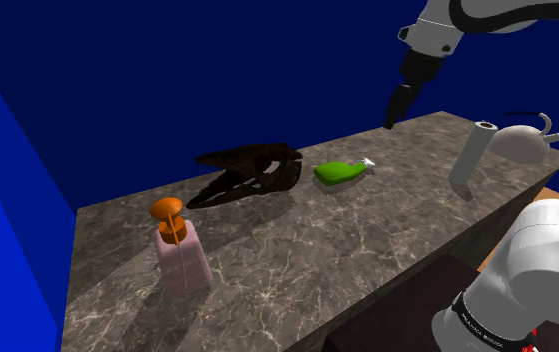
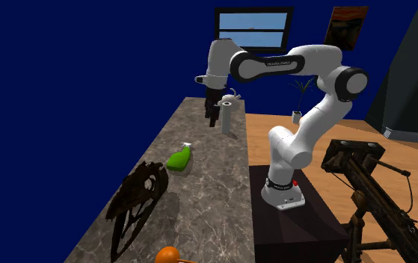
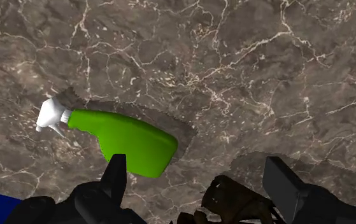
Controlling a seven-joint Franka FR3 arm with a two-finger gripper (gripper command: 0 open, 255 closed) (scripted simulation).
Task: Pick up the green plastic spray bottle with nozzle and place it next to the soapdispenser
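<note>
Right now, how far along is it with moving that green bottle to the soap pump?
Nothing is done yet: the green spray bottle lies on its side beside the dark skull, well apart from the soap dispenser. In hand: the claw hangs open above the counter, touching nothing. Left: descend, grasp, carry, and set it by the dispenser.

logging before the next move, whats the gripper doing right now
gripper: open, jaws apart, holding nothing; the green spray bottle lies on the counter, not touched.
</note>
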